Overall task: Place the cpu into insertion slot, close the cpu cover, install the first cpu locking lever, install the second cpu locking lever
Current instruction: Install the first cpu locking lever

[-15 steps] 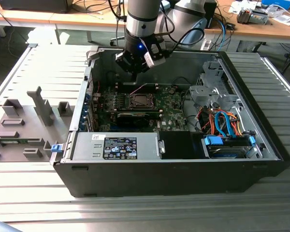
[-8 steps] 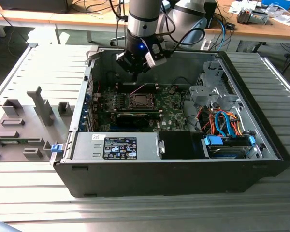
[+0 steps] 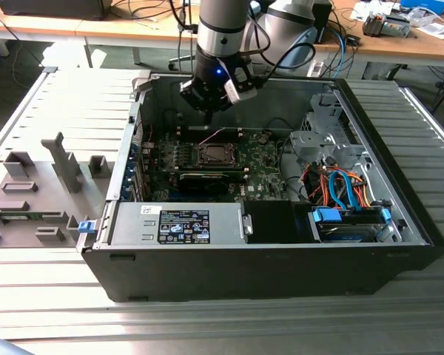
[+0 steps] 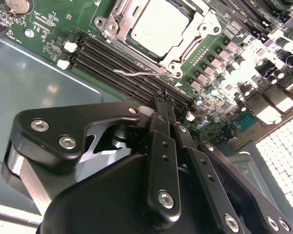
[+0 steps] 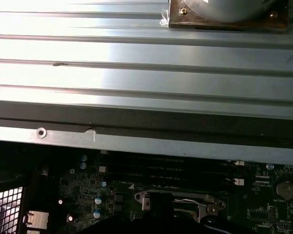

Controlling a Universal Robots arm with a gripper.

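Here, cpu [image 4: 158,27] seated (second wrist view), pincer [image 4: 162,97] above.

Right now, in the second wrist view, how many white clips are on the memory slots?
3. One white clip and a second white clip sit side by side at the memory slots' uncovered end. The pincer partly covers the other end, where a third shows; more may hide there.

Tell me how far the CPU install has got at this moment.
Looks done: the cpu sits in the insertion slot, and the cpu cover appears to be down around it. In hand: the gripper hangs just above the board beside the slot, close to a thin wire lever along its edge. Left: I cannot tell from these views whether either locking lever is latched.
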